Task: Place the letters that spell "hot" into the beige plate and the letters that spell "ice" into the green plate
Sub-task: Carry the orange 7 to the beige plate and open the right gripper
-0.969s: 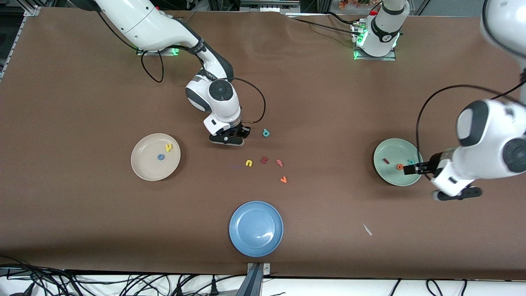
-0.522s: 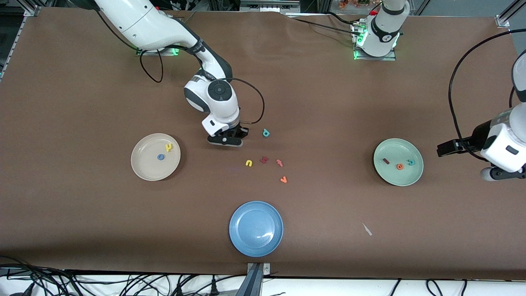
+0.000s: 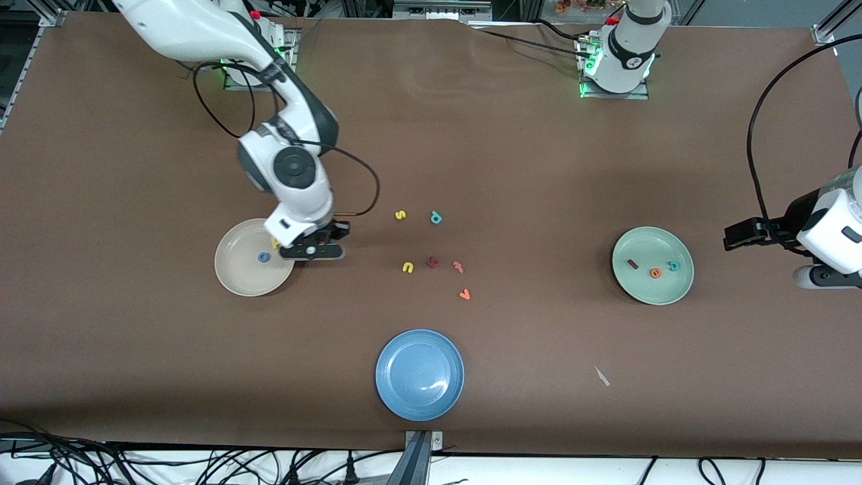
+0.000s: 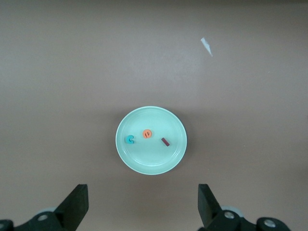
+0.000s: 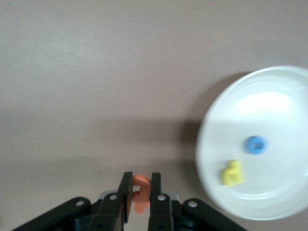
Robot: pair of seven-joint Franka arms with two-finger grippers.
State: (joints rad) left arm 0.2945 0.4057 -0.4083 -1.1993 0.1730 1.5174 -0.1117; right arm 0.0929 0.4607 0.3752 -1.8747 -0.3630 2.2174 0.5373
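Two letters, the yellow h [image 5: 232, 173] and the blue o [image 3: 263, 256], lie in the beige plate [image 3: 236, 277]. Just beside that plate's rim, the right hand [image 5: 140, 192] pinches the orange t [image 5: 140, 188] above the brown surface [image 3: 525, 168]. Three letters, the maroon i [image 3: 632, 264], orange e [image 3: 654, 273] and teal c [image 3: 673, 267], lie in the green plate [image 3: 646, 291]. Up above it, the left hand [image 4: 143, 204] waits, spread wide.

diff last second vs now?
The right gripper, shut on the orange t, carried it from beside the loose letters to the beige plate rim, uncovering a yellow s. The left gripper, open, pulled back off the green plate. Plates and other letters unchanged.
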